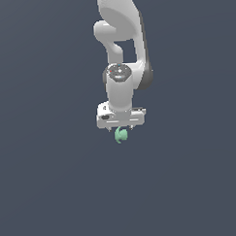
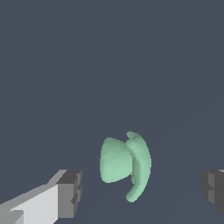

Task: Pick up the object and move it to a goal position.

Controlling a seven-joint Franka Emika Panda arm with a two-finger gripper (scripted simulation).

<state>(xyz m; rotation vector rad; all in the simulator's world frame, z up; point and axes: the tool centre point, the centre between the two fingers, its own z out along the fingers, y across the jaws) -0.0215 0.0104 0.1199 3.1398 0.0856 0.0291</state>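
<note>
1. Mint-green object (image 2: 124, 165) lies between the two dark fingertips (image 2: 70, 193) in the wrist view, with clear floor showing on either side of it, so nothing is touching it.
2. Both jaws stand wide apart, well wider than the piece; I judge this spread is kept so they can straddle it before closing.
3. Seen closely, the piece is small and lumpy: a rounded bulb on one side, joined to a thin curved flange that sweeps out into two tapering tips.
4. From the exterior view, the gripper (image 1: 121, 128) hangs straight down over the object (image 1: 120, 135), which peeks out just beneath the white hand.
5. Beyond that lies only plain dark floor (image 1: 45, 191); no goal marker is visible.
</note>
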